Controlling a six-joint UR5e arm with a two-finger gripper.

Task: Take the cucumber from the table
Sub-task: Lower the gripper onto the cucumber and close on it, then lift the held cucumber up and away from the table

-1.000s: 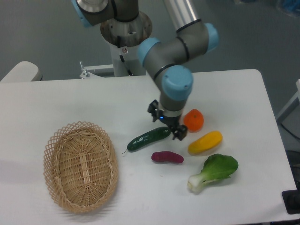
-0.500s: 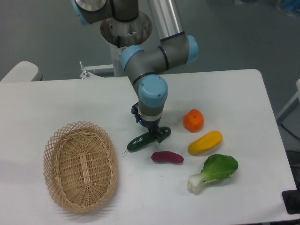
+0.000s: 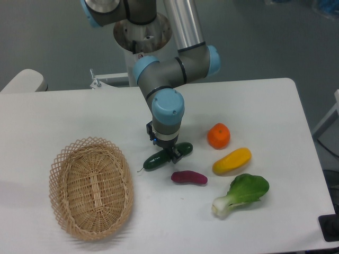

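Nearest the camera, a wicker basket (image 3: 91, 187) sits at the left and a bok choy (image 3: 241, 193) at the right of the table (image 3: 53, 114). Behind them lie a purple sweet potato (image 3: 189, 178) and a yellow vegetable (image 3: 231, 160). The cucumber (image 3: 157, 160) lies just behind the sweet potato, with the gripper (image 3: 165, 147) straddling its middle, fingers spread. Farther back sits an orange fruit (image 3: 219, 136). The gripper has shifted left along the cucumber since a second ago.

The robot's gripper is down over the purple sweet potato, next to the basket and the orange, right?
Not quite. In the camera view the gripper is down over the cucumber, not the purple sweet potato, which lies untouched a little nearer the camera. The rest holds: the basket sits to one side and the orange to the other.
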